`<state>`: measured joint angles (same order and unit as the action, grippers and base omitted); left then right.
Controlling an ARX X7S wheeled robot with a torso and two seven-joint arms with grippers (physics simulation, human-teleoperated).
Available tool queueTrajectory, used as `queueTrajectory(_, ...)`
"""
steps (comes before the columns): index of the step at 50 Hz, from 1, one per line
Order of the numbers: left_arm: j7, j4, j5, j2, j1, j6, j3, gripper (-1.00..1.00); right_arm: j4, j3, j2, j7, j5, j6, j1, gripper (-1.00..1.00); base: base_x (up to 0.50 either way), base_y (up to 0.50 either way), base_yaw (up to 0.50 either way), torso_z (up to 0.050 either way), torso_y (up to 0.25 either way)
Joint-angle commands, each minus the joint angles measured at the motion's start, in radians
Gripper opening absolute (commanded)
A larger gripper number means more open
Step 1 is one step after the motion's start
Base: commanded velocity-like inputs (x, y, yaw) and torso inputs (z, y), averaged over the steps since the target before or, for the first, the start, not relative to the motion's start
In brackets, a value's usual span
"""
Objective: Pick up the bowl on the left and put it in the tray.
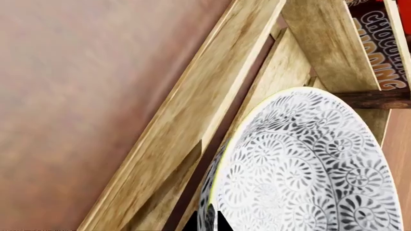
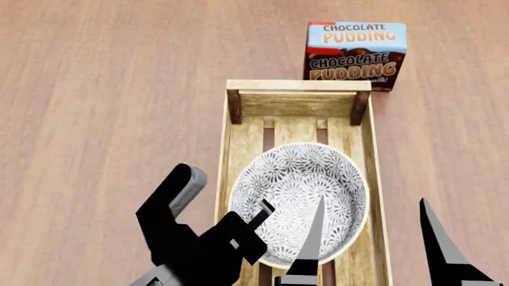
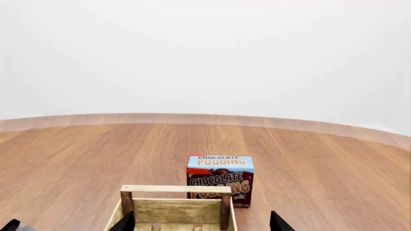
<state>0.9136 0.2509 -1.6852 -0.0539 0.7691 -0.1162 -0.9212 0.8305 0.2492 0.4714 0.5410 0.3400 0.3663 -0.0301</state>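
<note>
The bowl (image 2: 302, 196), white with a dense grey-black floral pattern, lies inside the tray (image 2: 298, 85), a long light-wood slatted crate, and fills its near half from side to side. My left gripper (image 2: 263, 213) is shut on the bowl's near-left rim. In the left wrist view its two black fingertips (image 1: 209, 221) pinch the cream rim of the bowl (image 1: 308, 163) above the tray's slats (image 1: 192, 110). Whether the bowl rests on the slats I cannot tell. My right gripper (image 2: 371, 202) is open over the tray's near right side, holding nothing. Its wrist view looks between the open gripper (image 3: 201, 219) to the tray's far end (image 3: 176, 189).
A chocolate pudding box (image 2: 356, 55) stands on the wooden table just beyond the tray's far right corner; the box (image 3: 220, 179) also shows in the right wrist view. Brown wooden tabletop (image 2: 104, 107) surrounds the tray.
</note>
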Motion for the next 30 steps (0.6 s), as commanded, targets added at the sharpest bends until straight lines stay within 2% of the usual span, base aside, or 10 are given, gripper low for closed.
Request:
queueTrajectory(1, -0.031, 0.039, 0.008, 0.024, 0.015, -0.025, -0.007, -1.0, 0.006, -0.028, -0.016, -0.024, -0.011, -0.003, 0.003, 1.0, 0.0, 0.0, 0.0, 0.0, 0.0)
queueTrajectory(2, -0.031, 0.04, 0.006, 0.023, 0.016, -0.022, -0.011, -1.0, 0.005, -0.028, -0.016, -0.024, -0.011, -0.003, 0.003, 1.0, 0.0, 0.0, 0.0, 0.0, 0.0)
queueTrajectory(3, -0.047, 0.033, 0.004, 0.023, 0.014, -0.026, -0.01, 1.0, 0.005, -0.028, -0.016, -0.024, -0.011, -0.003, 0.003, 1.0, 0.0, 0.0, 0.0, 0.0, 0.0)
queueTrajectory(30, -0.01, -0.016, -0.001, -0.006, 0.024, -0.046, -0.055, 1.0, 0.014, -0.018, -0.01, -0.014, -0.01, 0.003, -0.002, 1.0, 0.0, 0.0, 0.0, 0.0, -0.002)
